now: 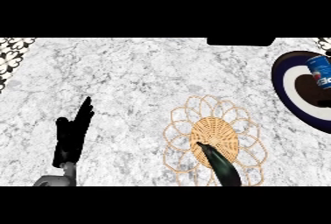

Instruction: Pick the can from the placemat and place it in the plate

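Note:
A blue can (321,72) with white and red markings rests tilted on the round plate (280,83) at the right edge; the plate has a dark blue rim, a white ring and a dark centre. Near the counter's middle lies the woven placemat (213,116) with its lacy border, and a dark green vegetable lies on it. My right hand (218,162) is at the right edge by the can, mostly out of view. At the lower left my left hand (71,135) rests open, fingers pointing up.
The counter (142,78) is grey-white marble. A black block (236,41) sits at the back edge. Patterned tiles (13,50) show at the top left corner. The plate is cut off by the right edge of the view.

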